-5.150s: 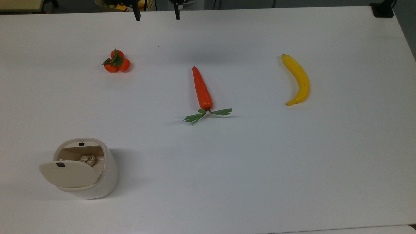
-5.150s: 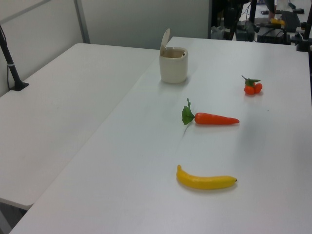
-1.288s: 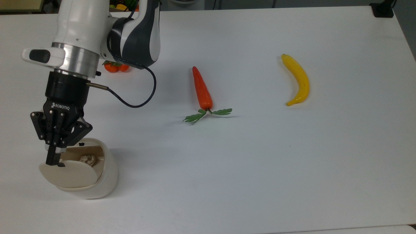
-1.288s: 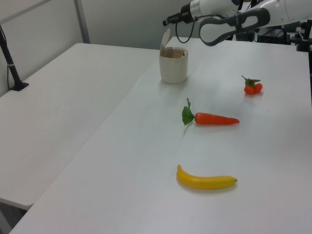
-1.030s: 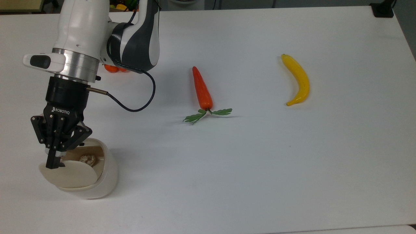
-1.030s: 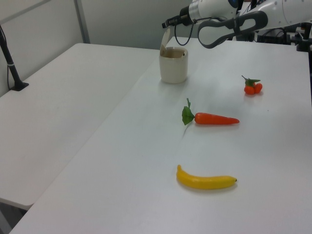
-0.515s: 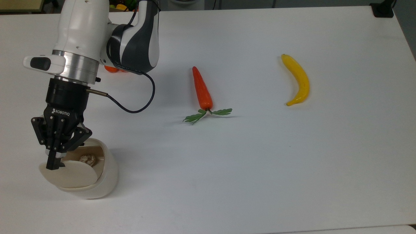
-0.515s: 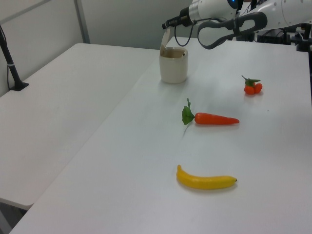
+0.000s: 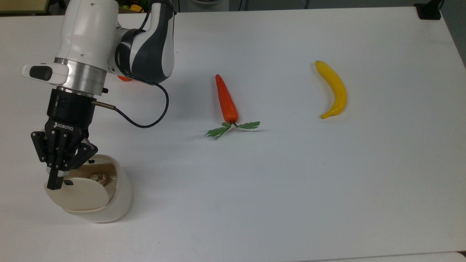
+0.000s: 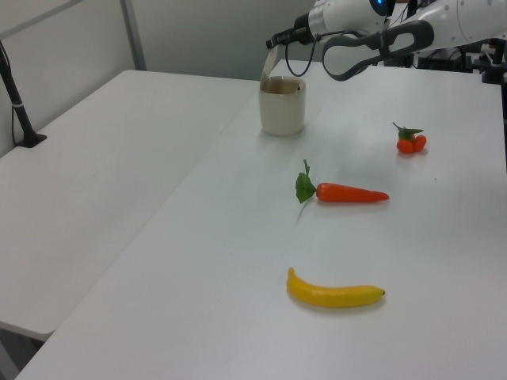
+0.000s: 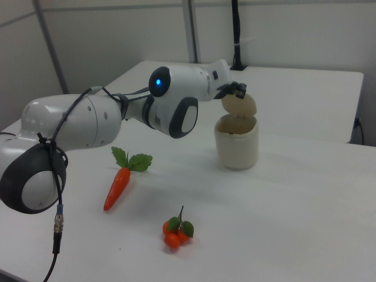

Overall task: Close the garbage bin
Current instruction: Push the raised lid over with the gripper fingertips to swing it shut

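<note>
The garbage bin (image 9: 118, 203) is a cream-white tub at the top view's lower left, also seen in the left view (image 10: 282, 109) and the right view (image 11: 237, 144). Its beige lid (image 9: 82, 198) stands raised on its hinge, leaving the bin open with a crumpled brown scrap (image 9: 98, 177) inside. The lid's black tab (image 9: 68, 182) is in view. My gripper (image 9: 54, 184) points nearly level at the lid's upper edge, its fingers drawn together, right beside the tab. From the right view the gripper (image 11: 237, 88) sits at the top of the lid (image 11: 239, 107).
A carrot (image 9: 226, 100) lies mid-table, a banana (image 9: 334, 89) to the top view's right. A tangerine cluster (image 10: 410, 141) sits behind my arm. The white arm and its black cable (image 9: 145, 122) hang above the bin's far side.
Over five seconds the arm came in from the table's far edge to the lid. In the last half second the gripper shifted slightly toward the top view's left; the lid stays raised.
</note>
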Tool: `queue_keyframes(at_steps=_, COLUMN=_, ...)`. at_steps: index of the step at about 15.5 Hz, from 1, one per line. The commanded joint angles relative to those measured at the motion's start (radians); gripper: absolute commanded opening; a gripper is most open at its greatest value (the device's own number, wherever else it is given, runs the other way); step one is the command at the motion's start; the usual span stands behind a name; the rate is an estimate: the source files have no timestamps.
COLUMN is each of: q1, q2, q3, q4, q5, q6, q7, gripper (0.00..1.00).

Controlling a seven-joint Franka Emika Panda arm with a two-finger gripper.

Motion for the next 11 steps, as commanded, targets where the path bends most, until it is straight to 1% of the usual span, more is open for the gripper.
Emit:
queue_keyframes(at_steps=1, q1=-0.010, q2=-0.051, q3=0.005, q4=-0.092, q5=-0.008, q6=0.018, q7=-0.001, gripper=0.00)
queue_keyframes(at_steps=5, q1=-0.012, q2=-0.094, q3=0.009, q4=-0.158, q5=-0.019, q6=0.016, q7=0.000, gripper=0.00)
queue_keyframes(at_steps=9, q1=-0.015, q2=-0.162, q3=0.012, q4=-0.268, q5=-0.019, q6=0.015, q7=-0.018, gripper=0.00)
queue_keyframes(at_steps=11, q1=-0.024, q2=-0.199, q3=0.034, q4=-0.319, q5=-0.019, q6=0.013, q7=-0.020, gripper=0.00)
